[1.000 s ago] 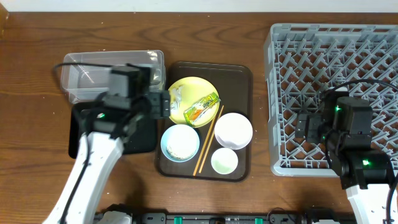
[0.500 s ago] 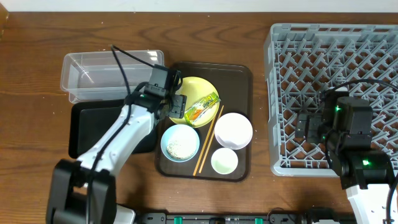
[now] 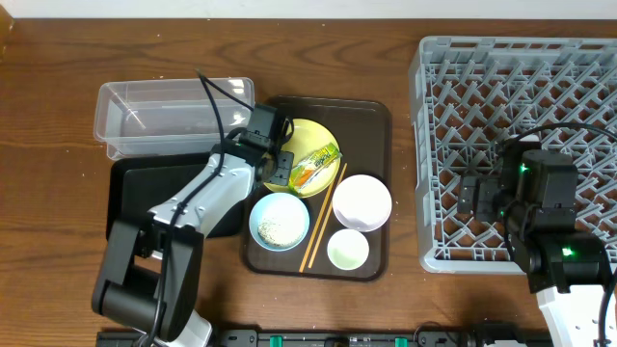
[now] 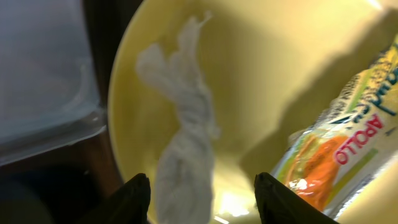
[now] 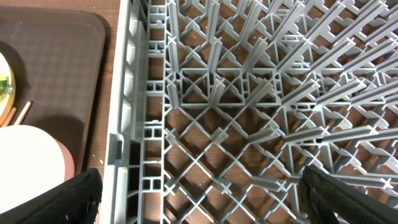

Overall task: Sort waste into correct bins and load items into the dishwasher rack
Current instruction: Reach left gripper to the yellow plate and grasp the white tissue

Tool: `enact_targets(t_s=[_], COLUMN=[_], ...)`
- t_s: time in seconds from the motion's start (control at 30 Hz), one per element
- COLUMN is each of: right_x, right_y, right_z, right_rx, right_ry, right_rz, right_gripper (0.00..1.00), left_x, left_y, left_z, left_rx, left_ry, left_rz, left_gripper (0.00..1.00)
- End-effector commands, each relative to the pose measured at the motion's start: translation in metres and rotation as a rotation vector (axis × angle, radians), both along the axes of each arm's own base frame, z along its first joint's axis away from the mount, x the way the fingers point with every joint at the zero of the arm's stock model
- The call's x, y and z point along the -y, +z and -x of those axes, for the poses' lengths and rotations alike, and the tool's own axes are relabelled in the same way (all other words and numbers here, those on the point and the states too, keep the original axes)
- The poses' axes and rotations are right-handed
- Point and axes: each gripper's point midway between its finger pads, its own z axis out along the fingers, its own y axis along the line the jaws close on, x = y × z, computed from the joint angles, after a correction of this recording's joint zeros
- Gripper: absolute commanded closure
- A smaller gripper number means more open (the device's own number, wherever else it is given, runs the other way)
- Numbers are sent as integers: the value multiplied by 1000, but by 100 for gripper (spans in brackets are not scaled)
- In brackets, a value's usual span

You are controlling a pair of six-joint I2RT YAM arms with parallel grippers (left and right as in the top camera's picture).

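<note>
left wrist view, looking down past two dark fingertips onto a yellow plate (image 4: 249, 74). the left gripper (image 4: 202, 193) hovers low over the plate with its jaws partly apart and nothing clamped in them as far as the view shows. a twisted strip of white tissue (image 4: 183, 143) lies on the plate, its near end between the fingertips and closer to the one on the left of this view, perhaps brushing it. the strip's long axis runs straight ahead of the hand, across the line on which the jaws meet, so a squeeze should pinch its near end.

a green-and-yellow wrapper (image 4: 336, 155) lies on the plate just outside the other fingertip, near enough to be caught by mistake. the clear bin (image 4: 43, 74) sits on the opposite side of the hand, just past the plate's rim.

the left arm is the nearer one by far. the right gripper (image 5: 202, 193) is spread wide and empty above the rack (image 5: 134, 93), well apart from the plate.
</note>
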Motion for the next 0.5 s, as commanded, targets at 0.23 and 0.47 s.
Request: enact_targets(t_s=[0.23, 0.47], right_x=[-6, -6], right_y=[10, 10], right_z=[-3, -3], right_rx=[26, 27], right_ry=[13, 13], right_rz=[-11, -10], right_gripper=[1, 1], left_x=[3, 3], left_y=[-12, -13], left_z=[-4, -4], left_rx=[-13, -16], left_ry=[-14, -13], left_rz=[-26, -30], left_gripper=[55, 79])
